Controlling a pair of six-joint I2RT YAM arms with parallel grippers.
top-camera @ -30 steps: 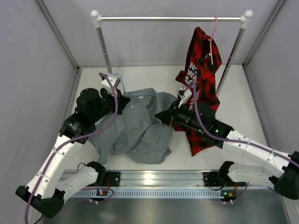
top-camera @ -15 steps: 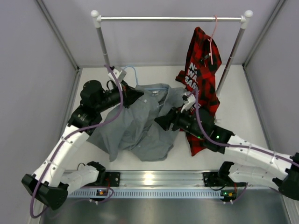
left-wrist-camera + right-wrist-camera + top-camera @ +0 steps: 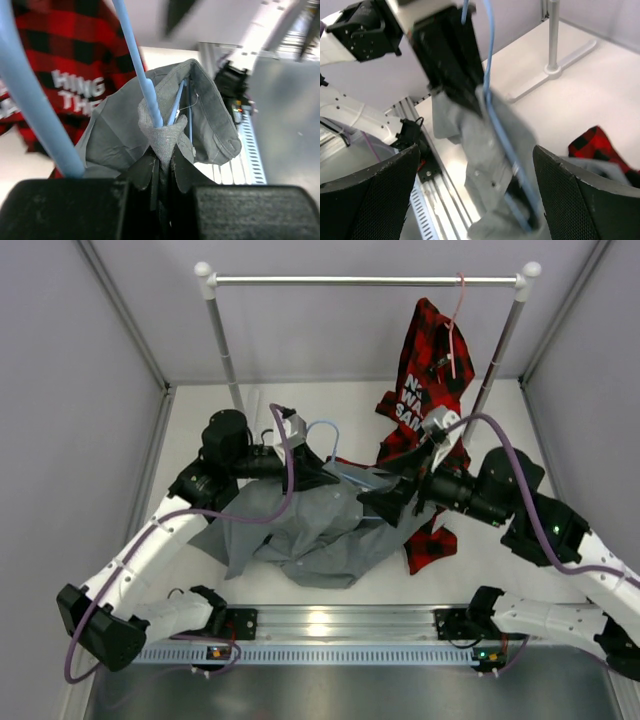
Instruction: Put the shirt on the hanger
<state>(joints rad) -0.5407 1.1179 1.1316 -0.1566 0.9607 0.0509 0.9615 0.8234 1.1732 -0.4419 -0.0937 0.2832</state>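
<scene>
Left claw [image 3: 162, 159]: clamped on a shirt [image 3: 200, 117] fold, hanger [image 3: 142, 70] wire in the same pinch. Right claw [image 3: 475, 160]: spread wide, empty, facing both. Shirt: soft, light, limp; rest trailing below left claw onto counter [image 3: 340, 400]. Likely to slide off thin wire; best pinched at collar or shoulder.

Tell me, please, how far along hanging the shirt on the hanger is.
Done: the hanger runs inside the collar of the shirt. In hand: the left gripper is shut on shirt fabric and, it seems, the hanger; the right gripper is open near the shirt, holding nothing. Left: most of the shirt lies bunched on the table, so it seems not fully on.
</scene>
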